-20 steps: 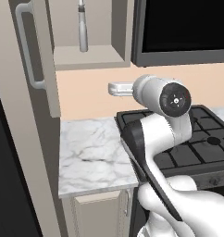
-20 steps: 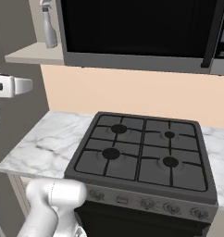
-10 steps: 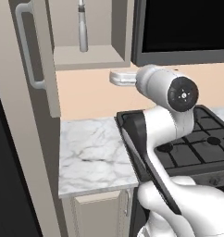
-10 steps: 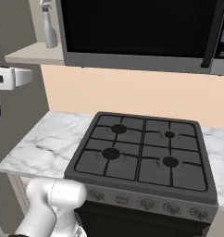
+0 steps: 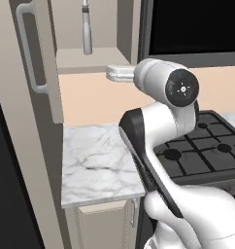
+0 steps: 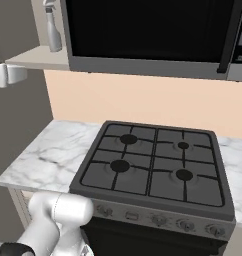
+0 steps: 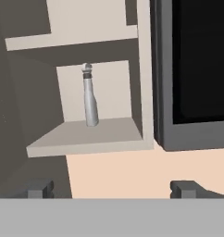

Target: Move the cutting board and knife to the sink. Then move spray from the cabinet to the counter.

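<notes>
Cabinet shelf (image 7: pixel 86 139): beige, plain; one spray bottle (image 7: pixel 90 97) stands upright on it, toward the back. Counter (image 5: pixel 97 165): white marble, grey veins, below the cabinet; black gas stovetop (image 6: pixel 155 167) set in it beside the bare marble.

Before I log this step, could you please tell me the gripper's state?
Gripper: open, jaws wide apart, holding nothing, facing the spray.

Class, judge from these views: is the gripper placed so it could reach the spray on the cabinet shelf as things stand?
Probably yes. The cabinet door stands open, the spray stands upright and alone on the shelf, and the open gripper faces it from just below shelf level with nothing between; it would need to rise and advance.
</notes>
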